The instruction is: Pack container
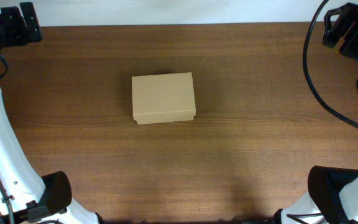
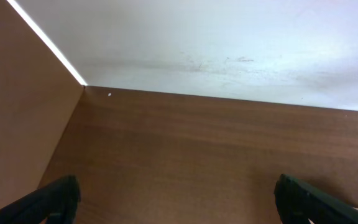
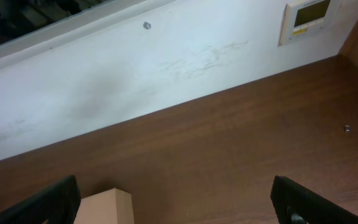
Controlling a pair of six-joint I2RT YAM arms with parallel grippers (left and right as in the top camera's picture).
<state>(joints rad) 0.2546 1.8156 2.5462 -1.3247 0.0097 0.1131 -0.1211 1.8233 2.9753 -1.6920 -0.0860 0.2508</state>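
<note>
The left gripper (image 2: 176, 202) stands with its two black fingers (image 2: 55, 200) spread wide apart, one at each lower corner of its wrist view, and only bare tabletop lies between them; they clasp nothing. The right gripper (image 3: 173, 202) is spread just as wide, its black fingers (image 3: 303, 202) at either side of its own wrist view, also empty. From overhead, both grippers sit at the far edge of the dark brown wood-grain table (image 1: 260, 155), the left in the far left corner and the right in the far right corner, each well apart from the task's thing. The white arm links run back from them down the two sides to the black bases at the near edge. The small rectangular tan-brown cardboard box (image 1: 163, 98) rests flat on the table near its middle, slightly toward the left. Its flap lid lies shut on top and its long sides run across the table. Nothing touches it. One pale corner of the box shows at the bottom of the right wrist view, just beside the left-hand finger there, seen between the fingers but far below them. Behind the table rises a scuffed white wall (image 2: 229, 43). On it, in the right wrist view, hangs a small white control panel with a yellowish display (image 3: 306, 18). Black cables (image 1: 309, 62) loop over the table's far right side beside the right gripper.
</note>
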